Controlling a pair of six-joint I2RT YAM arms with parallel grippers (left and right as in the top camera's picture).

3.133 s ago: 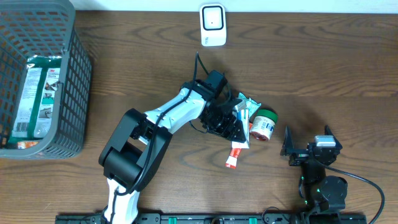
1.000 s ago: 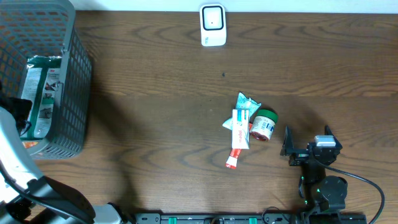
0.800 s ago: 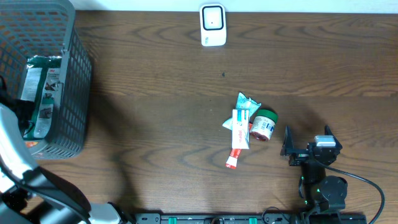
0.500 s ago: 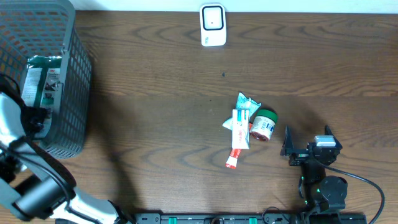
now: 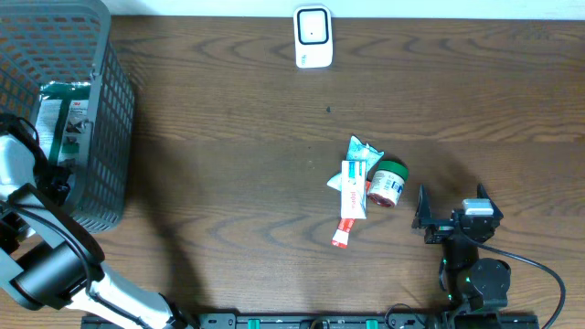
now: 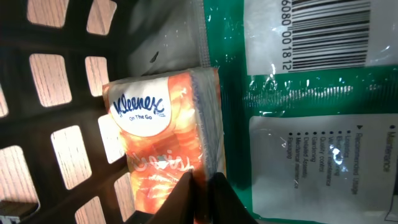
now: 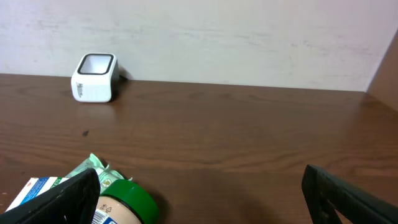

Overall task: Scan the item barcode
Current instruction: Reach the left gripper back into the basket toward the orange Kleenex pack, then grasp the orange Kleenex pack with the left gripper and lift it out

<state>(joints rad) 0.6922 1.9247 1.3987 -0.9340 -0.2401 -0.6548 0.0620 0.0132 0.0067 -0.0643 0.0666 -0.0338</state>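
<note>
The left arm [image 5: 20, 174] reaches over the left edge of the tabletop [image 5: 228, 137] into the basket [image 5: 102, 110]. Its gripper [image 6: 202, 198] is pressed together on the lower edge of an orange tissue pack [image 6: 160, 134] marked "Kleenex On The Go". A green packet [image 6: 311, 143] with a barcode lies just beside it. The right gripper [image 5: 451, 205] rests spread near the front right corner, by a jar [image 5: 388, 183].

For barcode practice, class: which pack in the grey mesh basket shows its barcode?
The green plastic packet: a black-and-white barcode shows on its white label. The orange Kleenex tissue pack beside it shows only its logo.
</note>
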